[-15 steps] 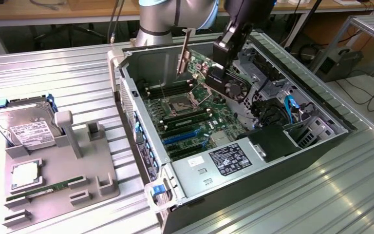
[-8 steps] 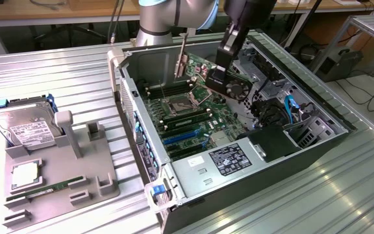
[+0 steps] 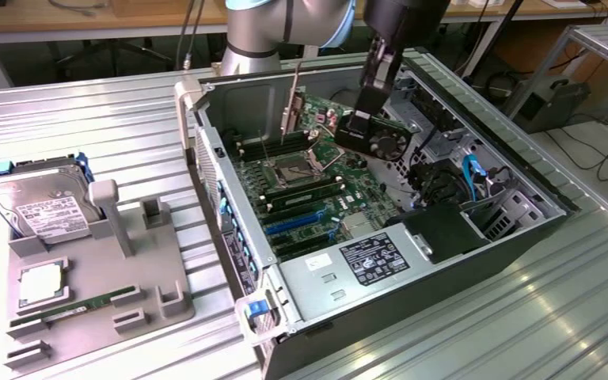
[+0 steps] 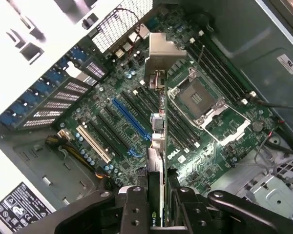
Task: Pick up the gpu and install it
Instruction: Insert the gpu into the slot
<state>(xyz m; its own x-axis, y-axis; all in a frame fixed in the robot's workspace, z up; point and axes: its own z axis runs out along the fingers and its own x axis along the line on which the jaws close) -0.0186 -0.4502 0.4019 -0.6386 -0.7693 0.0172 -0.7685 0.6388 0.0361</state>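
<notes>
Inside open case (image 3: 205,150): motherboard (image 3: 306,188). On grey tray (image 3: 104,289): hard drive (image 3: 38,207), RAM stick (image 3: 72,310). Gripped edge-on between closed fingers (image 4: 135,209): gpu (image 3: 376,136), hanging above motherboard.

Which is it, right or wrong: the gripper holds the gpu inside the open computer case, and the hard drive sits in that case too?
Wrong on the hard drive: the exterior view's left shows it in the grey holder, outside the computer case. The gripper does hold the gpu inside the case.
</notes>
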